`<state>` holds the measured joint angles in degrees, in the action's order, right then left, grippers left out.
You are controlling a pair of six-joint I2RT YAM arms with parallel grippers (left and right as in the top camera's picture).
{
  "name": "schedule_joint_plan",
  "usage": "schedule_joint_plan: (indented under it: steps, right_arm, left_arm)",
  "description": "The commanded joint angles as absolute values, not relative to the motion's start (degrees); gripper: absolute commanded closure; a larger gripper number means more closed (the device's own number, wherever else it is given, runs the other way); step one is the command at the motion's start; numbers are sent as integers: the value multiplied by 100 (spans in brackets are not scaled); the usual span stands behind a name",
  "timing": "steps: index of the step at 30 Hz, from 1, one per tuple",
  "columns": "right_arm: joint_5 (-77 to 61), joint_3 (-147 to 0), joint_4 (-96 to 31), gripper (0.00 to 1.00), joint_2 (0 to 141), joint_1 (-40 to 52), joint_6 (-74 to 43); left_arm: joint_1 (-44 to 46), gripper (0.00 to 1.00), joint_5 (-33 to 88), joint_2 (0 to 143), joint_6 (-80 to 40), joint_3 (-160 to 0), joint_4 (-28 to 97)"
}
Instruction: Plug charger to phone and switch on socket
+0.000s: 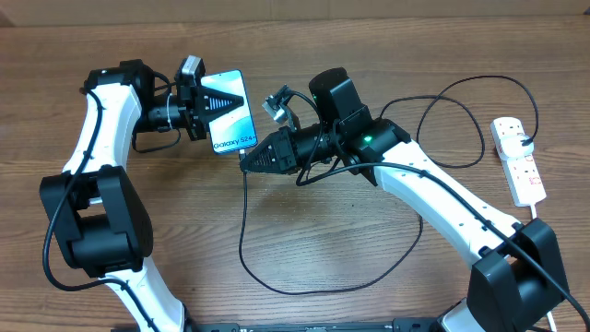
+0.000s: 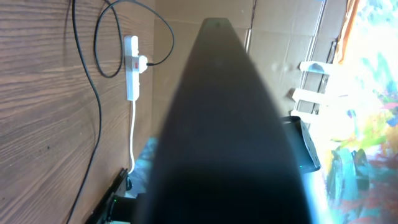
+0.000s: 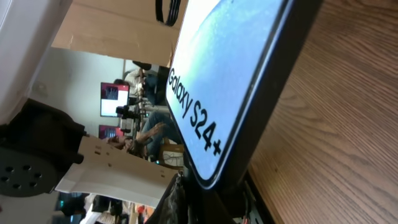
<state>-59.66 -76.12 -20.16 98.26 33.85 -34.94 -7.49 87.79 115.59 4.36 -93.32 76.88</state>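
My left gripper (image 1: 201,106) is shut on the phone (image 1: 229,109) and holds it above the table, its light blue screen facing up. In the left wrist view the phone (image 2: 230,124) is a dark blur filling the middle. My right gripper (image 1: 247,161) is shut on the plug end of the black charger (image 1: 241,231), right at the phone's "Galaxy S24+" end (image 3: 224,74). The plug tip itself sticks out just past the dark fingers (image 3: 205,205). The cable loops across the table to the white socket (image 1: 518,161) at the far right, which also shows in the left wrist view (image 2: 132,68).
A white plug (image 1: 525,141) sits in the socket, and a white cord (image 2: 132,137) runs from the socket off the table's edge. The cable's loops (image 2: 96,106) lie on the wooden table between the arms and behind the right arm.
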Motion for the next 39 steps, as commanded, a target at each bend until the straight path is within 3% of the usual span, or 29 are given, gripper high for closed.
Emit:
schedule_joint_plan:
  steps: [1,39]
  right_arm:
    - [-5769,-7721,-1959,96,9769,3378,-3701]
    - [-5441,-7721,-1772,96,9769,3662,-4265]
  left_arm:
    - [-701,96,9054,11301,362,-9391,7623]
    - [-698,96,9059,11301,384,-9391,7087]
